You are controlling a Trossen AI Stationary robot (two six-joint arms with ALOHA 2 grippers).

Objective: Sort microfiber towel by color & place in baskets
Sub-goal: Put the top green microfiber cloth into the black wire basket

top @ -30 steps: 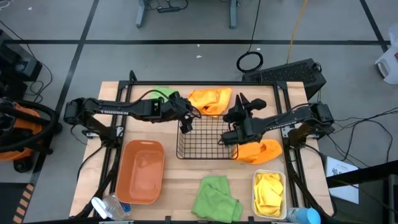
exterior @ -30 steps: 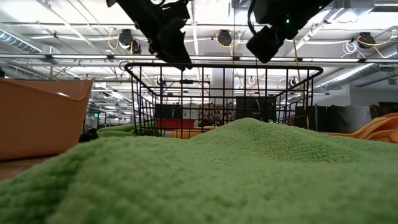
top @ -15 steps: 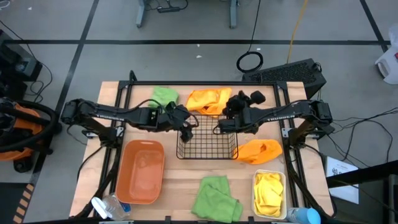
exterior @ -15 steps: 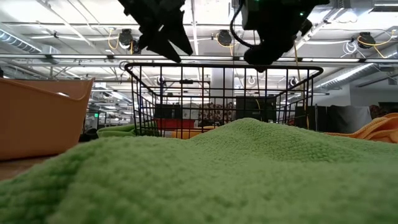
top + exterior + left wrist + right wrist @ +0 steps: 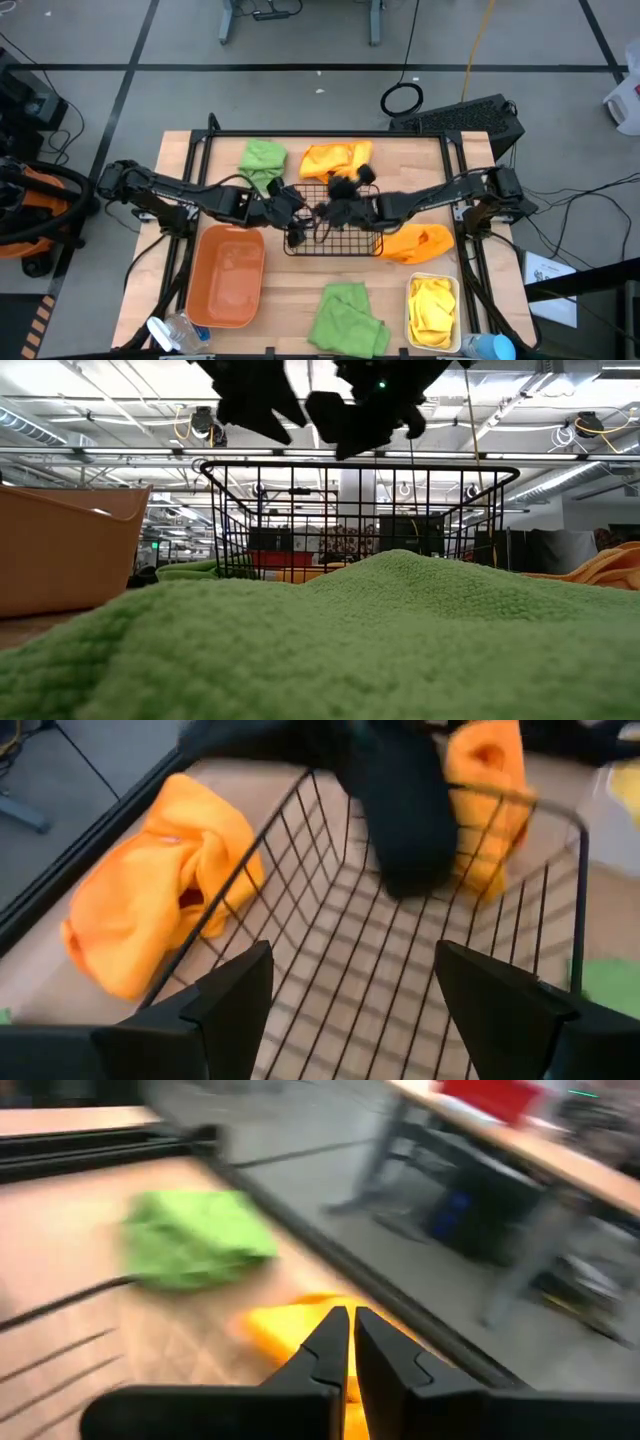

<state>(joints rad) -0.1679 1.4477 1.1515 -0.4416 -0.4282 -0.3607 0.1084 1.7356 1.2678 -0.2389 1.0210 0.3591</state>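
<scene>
The black wire basket (image 5: 345,232) stands mid-table, with no cloth in it. My left gripper (image 5: 293,214) (image 5: 345,1005) hovers open above the basket's left rim (image 5: 240,870). My right gripper (image 5: 335,207) (image 5: 351,1342) is shut, above the middle of the basket's far part and close to the left gripper. One orange towel (image 5: 338,160) and one green towel (image 5: 263,156) lie by the far edge. A second orange towel (image 5: 418,242) rests right of the basket. A second green towel (image 5: 347,318) lies near the front edge. Yellow cloth fills the white bin (image 5: 433,310). The orange bin (image 5: 228,275) holds nothing.
A plastic bottle (image 5: 175,331) lies at the near left corner and another (image 5: 490,347) at the near right. Black frame rails run along the table's far and side edges. The near green towel (image 5: 320,640) fills the low view's foreground, in front of the basket (image 5: 360,510).
My right gripper has swung from the basket's right side toward the table's left, across the basket's far part, ending close to my left gripper. My left gripper has drifted toward the near edge along the basket's left rim. No towel has moved.
</scene>
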